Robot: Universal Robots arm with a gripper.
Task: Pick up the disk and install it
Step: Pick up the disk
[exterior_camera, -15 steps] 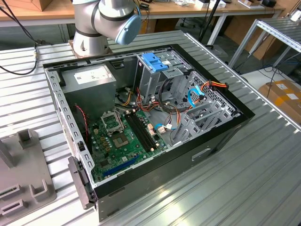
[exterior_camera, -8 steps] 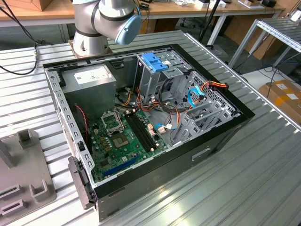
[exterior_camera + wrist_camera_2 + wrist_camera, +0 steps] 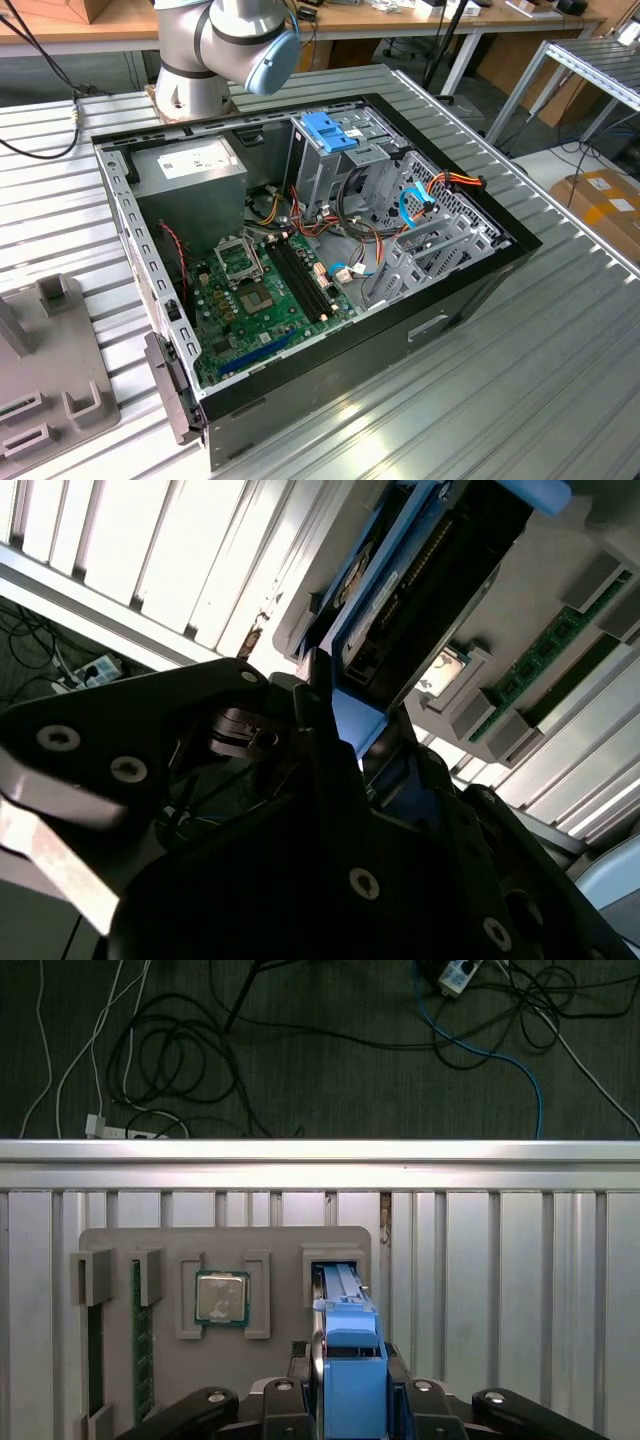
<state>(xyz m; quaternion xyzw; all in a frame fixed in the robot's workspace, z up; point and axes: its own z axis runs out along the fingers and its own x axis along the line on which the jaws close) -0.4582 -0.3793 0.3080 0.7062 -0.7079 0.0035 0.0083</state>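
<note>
1. disk: stands on edge with blue rails outward. Its far end is at a slot of the holder; contact with the slot cannot be told. Its connector edge shows in the second wrist view.
2. gripper: pinching the disk, one finger on each flat side.
3. holder: grey, on the slatted table; it also carries a chip and a memory stick.
4. case: open, at the centre of the exterior view, with the motherboard exposed and a blue bracket at upper centre.
5. arm: its base is at the top of the exterior view.
</note>
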